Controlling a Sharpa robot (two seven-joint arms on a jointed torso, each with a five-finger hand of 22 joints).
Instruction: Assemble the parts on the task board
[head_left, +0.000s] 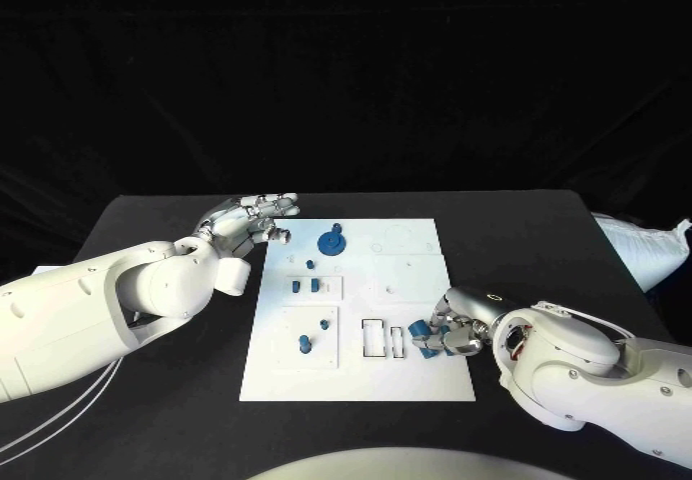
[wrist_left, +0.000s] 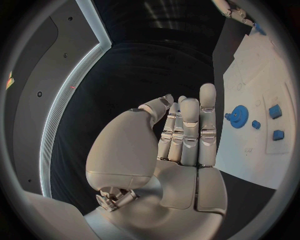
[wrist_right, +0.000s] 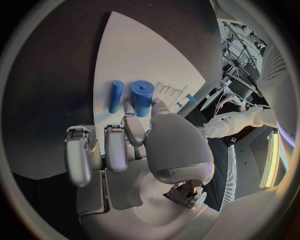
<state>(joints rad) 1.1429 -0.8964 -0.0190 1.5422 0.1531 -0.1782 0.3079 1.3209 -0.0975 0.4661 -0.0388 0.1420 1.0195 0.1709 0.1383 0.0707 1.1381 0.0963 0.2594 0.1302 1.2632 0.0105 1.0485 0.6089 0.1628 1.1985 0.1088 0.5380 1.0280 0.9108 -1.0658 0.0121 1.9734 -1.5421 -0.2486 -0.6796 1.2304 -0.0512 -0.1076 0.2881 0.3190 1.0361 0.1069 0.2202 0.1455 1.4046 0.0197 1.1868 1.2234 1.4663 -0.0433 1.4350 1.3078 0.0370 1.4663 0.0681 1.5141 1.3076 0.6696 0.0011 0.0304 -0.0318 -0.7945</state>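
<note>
Two hands worked at the task board (head_left: 361, 380). Right hand (head_left: 450, 335), at the board's near right edge, pinched a thick blue cylinder (wrist_right: 142, 98) between thumb and finger; a slimmer blue peg (wrist_right: 115, 96) lay just beside it on the board. Left hand (head_left: 248, 222), fingers straight and released, waited beside the blue gear (head_left: 333, 243). Judged step: picking up the cylinder; next, alignment over its socket.
</note>
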